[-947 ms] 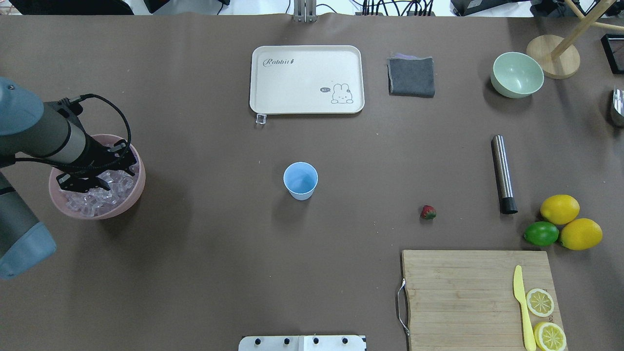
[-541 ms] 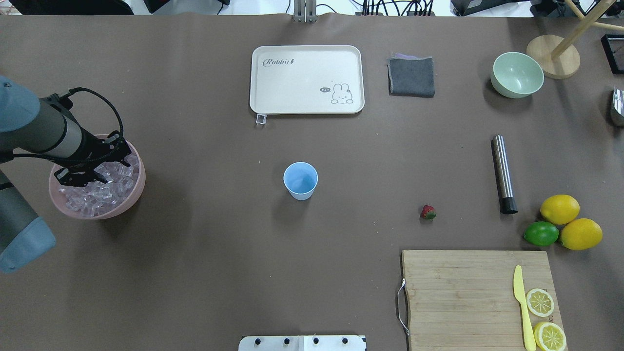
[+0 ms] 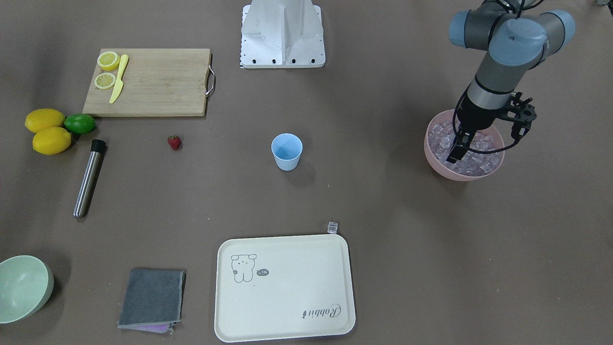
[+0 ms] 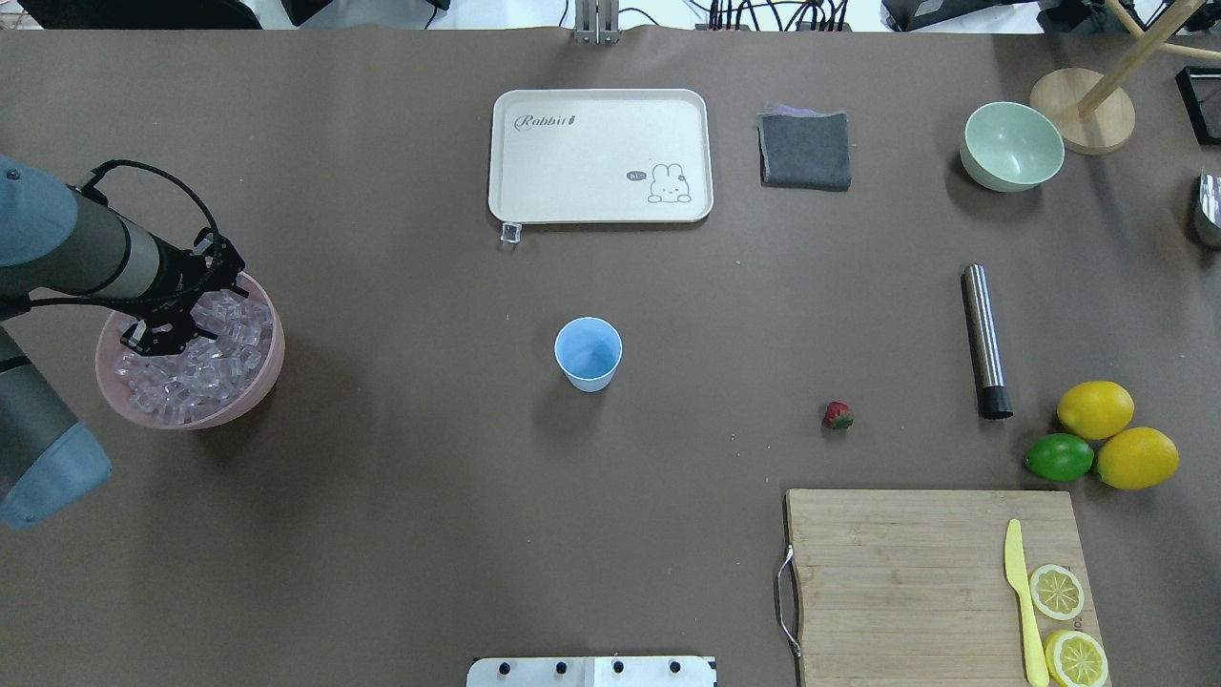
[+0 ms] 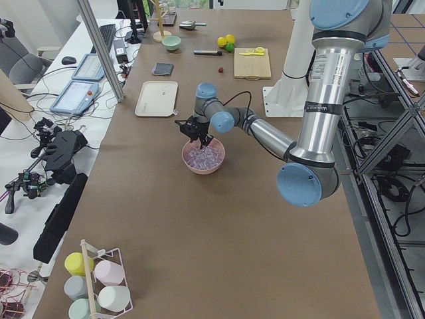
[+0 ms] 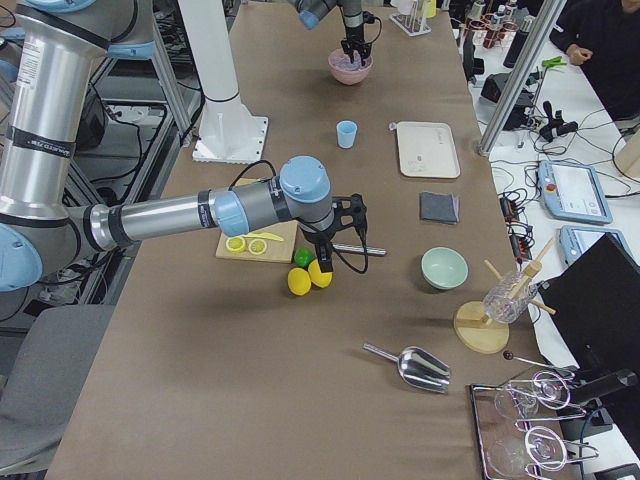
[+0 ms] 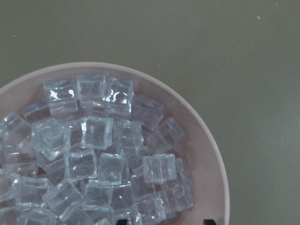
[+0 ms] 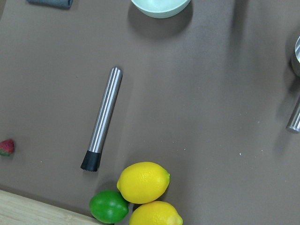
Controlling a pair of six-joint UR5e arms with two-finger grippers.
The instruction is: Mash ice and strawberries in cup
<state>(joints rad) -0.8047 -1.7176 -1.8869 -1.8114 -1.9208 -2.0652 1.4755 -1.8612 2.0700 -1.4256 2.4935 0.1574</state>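
The light blue cup (image 4: 589,351) stands upright mid-table and looks empty; it also shows in the front view (image 3: 287,149). The ice (image 4: 205,377) fills a pink bowl (image 4: 269,367) at the left. My left gripper (image 4: 153,336) hangs over the bowl's far part, just above the cubes (image 7: 93,136), its fingertips apart and nothing between them. The strawberry (image 4: 838,415) lies on the table right of the cup. My right gripper (image 6: 325,258) hovers above the lemons; it is open.
A steel muddler (image 4: 983,339) lies right of the strawberry. One stray ice cube (image 4: 511,233) lies by the cream tray (image 4: 534,191). A cutting board (image 4: 906,572) with knife and lemon slices, two lemons and a lime (image 4: 1059,458), a mint bowl (image 4: 1011,145) and a grey cloth (image 4: 804,150) lie around.
My left gripper has moved from the middle of the pink bowl toward its far rim. Nothing else has moved.
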